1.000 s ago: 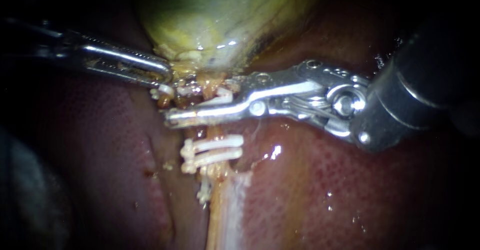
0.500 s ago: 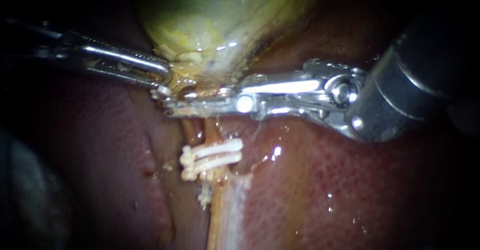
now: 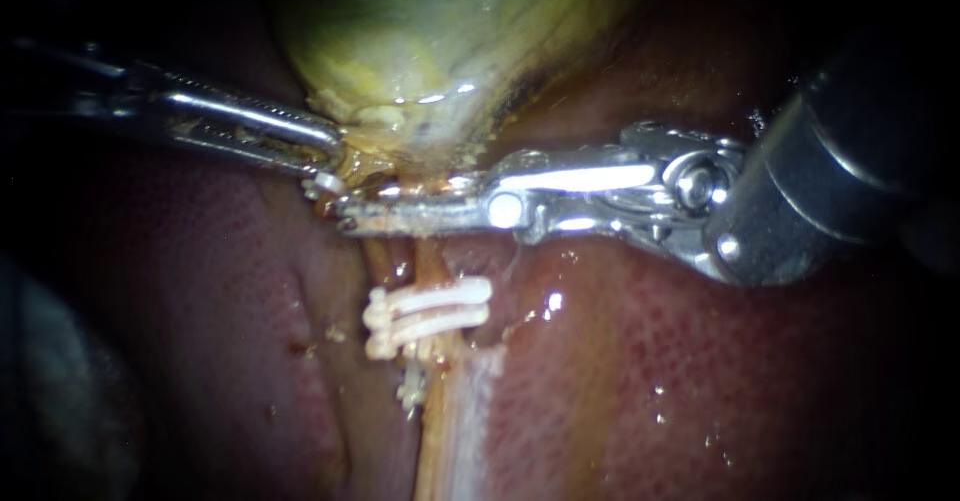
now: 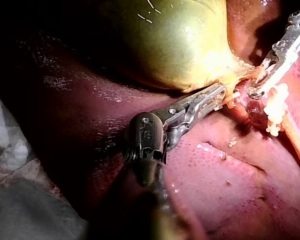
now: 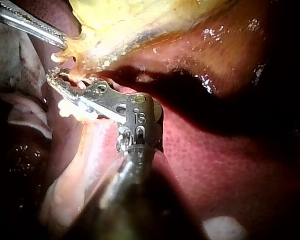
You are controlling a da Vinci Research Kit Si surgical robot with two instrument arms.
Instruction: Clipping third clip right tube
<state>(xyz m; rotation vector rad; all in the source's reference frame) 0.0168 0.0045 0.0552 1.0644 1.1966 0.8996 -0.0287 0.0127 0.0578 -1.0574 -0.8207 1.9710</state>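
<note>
My right instrument comes in from the right and its long jaws lie together across the pale tube just below the gallbladder. They are squeezed on a white clip, of which only one end shows past the tips. My left instrument is shut on the yellow tissue at the gallbladder's neck. Two white clips sit side by side lower on the tube. In the right wrist view the right instrument's tips lie under the left instrument.
Red liver lies on both sides of the tube and under the right instrument. A small white fragment sits on the tube below the two clips. In the left wrist view, white cloth lies beside the left instrument's shaft.
The right instrument's jaws, open a second ago with a white clip showing between them, have come together on the tube. The left instrument has held still.
</note>
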